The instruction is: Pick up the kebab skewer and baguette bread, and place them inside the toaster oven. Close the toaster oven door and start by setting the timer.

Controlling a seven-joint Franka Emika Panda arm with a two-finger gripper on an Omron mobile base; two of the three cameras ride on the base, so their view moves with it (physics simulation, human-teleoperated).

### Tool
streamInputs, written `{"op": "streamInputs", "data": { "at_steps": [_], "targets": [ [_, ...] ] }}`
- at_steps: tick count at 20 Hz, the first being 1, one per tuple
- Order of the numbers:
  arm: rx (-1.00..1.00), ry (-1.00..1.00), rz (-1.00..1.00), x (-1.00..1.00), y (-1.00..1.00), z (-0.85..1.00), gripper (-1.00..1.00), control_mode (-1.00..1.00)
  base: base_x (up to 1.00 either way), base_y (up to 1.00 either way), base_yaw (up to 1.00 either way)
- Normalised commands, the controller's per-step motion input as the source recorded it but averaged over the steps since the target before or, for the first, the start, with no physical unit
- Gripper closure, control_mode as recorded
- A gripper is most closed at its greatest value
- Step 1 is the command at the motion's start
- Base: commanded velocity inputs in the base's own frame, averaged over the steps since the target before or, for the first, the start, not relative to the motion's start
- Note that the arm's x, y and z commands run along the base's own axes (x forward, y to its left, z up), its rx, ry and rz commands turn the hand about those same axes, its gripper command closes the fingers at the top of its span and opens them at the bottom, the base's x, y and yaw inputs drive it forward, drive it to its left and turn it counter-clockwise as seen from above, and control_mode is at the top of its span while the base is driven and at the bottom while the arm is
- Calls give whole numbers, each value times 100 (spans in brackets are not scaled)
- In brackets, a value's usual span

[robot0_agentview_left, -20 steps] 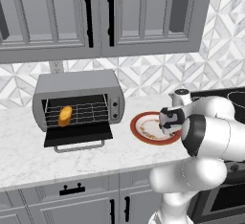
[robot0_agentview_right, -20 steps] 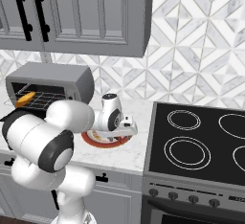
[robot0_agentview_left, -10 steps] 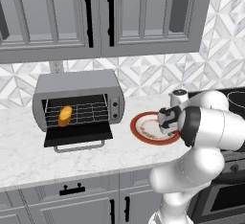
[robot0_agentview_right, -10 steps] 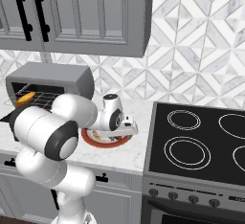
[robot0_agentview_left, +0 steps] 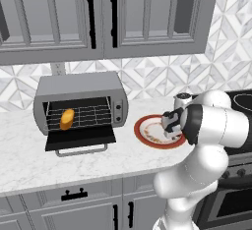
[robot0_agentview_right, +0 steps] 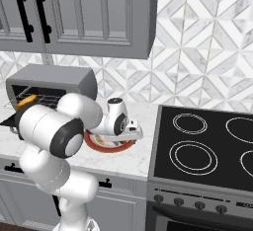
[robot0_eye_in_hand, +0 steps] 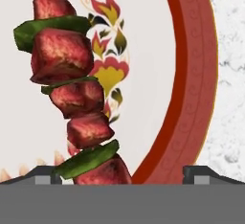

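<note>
Baguette bread (robot0_agentview_left: 67,118) already racked in toaster oven (robot0_agentview_left: 81,103), well left of open pincer (robot0_eye_in_hand: 122,173) straddling kebab skewer (robot0_eye_in_hand: 72,89) on plate (robot0_eye_in_hand: 191,74); skewer, door (robot0_agentview_left: 80,138), timer outstanding.

I see the kebab skewer (robot0_eye_in_hand: 76,98) run off the frame's top and bottom edges | plate (robot0_eye_in_hand: 196,74) cropped on three sides | my arm covers the plate's right side in the left base view

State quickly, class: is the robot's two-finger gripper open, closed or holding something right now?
Gripper: open, its dark fingertips wide apart over the red-rimmed plate, straddling the meat-and-pepper kebab skewer; not gripping it yet.
</note>
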Motion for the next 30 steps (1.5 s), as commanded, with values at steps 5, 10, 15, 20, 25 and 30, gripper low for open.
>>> {"op": "streamInputs", "data": {
  "at_steps": [5,10,15,20,25,30],
  "targets": [
    [0,0,0,15,1,-5,-100,-100,0,0,0],
    [0,0,0,16,6,-21,100,-100,0,0,0],
    [0,0,3,2,-1,-18,100,-100,0,0,0],
    [0,0,6,-1,-1,-1,100,-100,0,0,0],
    [0,-1,9,-6,0,8,100,-100,0,0,0],
    [0,-5,10,-19,0,78,100,-100,0,0,0]
  ]
}}
